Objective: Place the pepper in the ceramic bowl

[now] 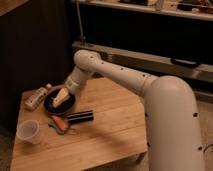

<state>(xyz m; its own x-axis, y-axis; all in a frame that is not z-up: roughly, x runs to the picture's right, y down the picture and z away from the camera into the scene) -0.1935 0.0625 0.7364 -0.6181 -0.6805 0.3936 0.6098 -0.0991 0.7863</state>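
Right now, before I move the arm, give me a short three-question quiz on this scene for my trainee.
1. True or false: the pepper already lies in the ceramic bowl.
2. The gripper hovers over: A) the clear cup, B) the ceramic bowl, C) the black cylinder?
3. What lies on its side left of the bowl in the view?
Key: 1 false, it lies on the table in front of the bowl; 2 B; 3 a bottle.
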